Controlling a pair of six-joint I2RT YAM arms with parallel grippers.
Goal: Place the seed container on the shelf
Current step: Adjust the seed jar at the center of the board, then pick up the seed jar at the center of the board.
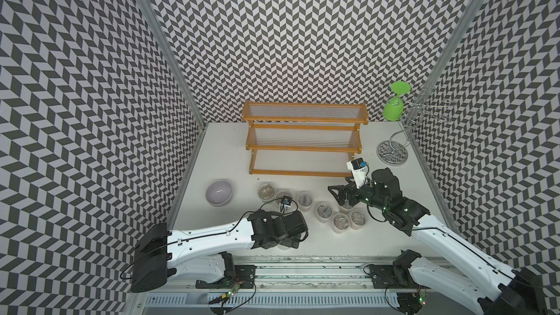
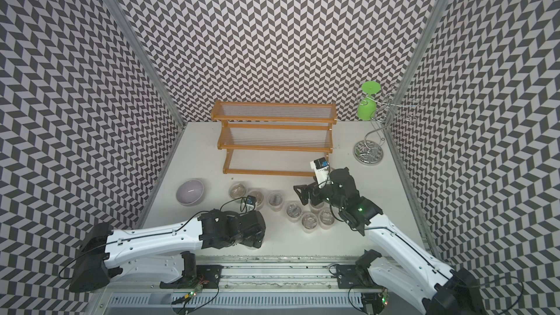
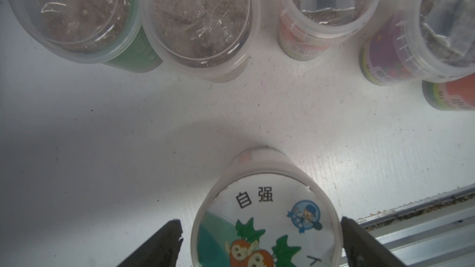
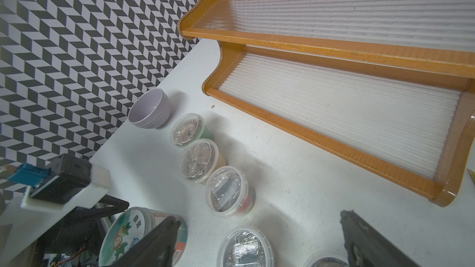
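- Your left gripper (image 3: 261,222) is wide open, one finger (image 3: 164,245) on each side of the seed container (image 3: 264,217); you cannot tell from here whether either finger touches it
- The seed container, with a carrot picture on its lid, stands upright on the table (image 3: 102,137) near the front edge, well apart from the shelf (image 1: 300,173)
- Your right gripper (image 4: 258,218) is open too and holds nothing; it hangs just in front of the shelf's right end, above a cluster of clear-lidded cups (image 1: 341,222)
- More cups run in a row towards a lilac bowl (image 1: 219,192) on the left
- The shelf stands against the back wall; at the back right a chrome stand (image 1: 392,153) carries a green glass (image 1: 393,110) hung upside down
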